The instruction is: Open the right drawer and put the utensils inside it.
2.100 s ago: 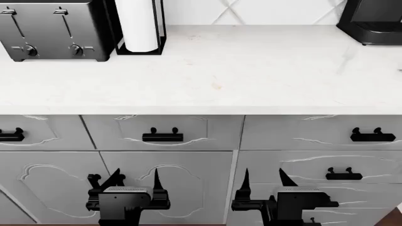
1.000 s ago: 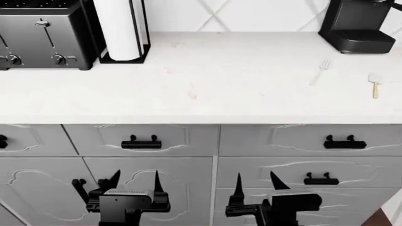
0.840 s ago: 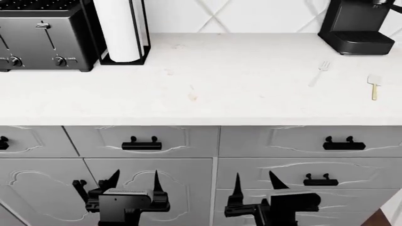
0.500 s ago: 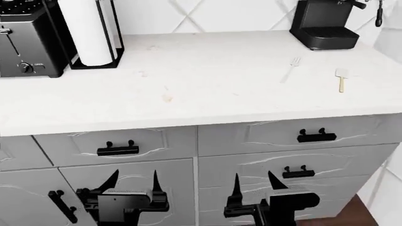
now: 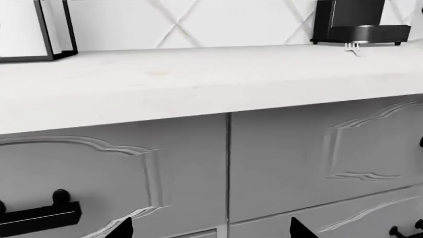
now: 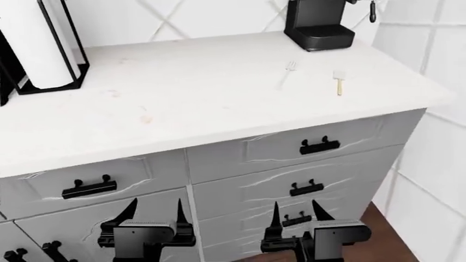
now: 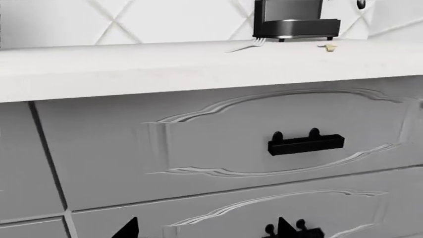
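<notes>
The right drawer (image 6: pixel 302 147) is closed under the counter (image 6: pixel 218 93); above it lie the fork (image 6: pixel 289 71) and spatula (image 6: pixel 339 81). Left gripper (image 6: pixel 154 210) and right gripper (image 6: pixel 295 212) hang below, fingers apart.

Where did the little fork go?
In the head view the fork lies on the white counter, toward its right end, just in front of the black coffee machine, with the small spatula beside it on the right.
</notes>
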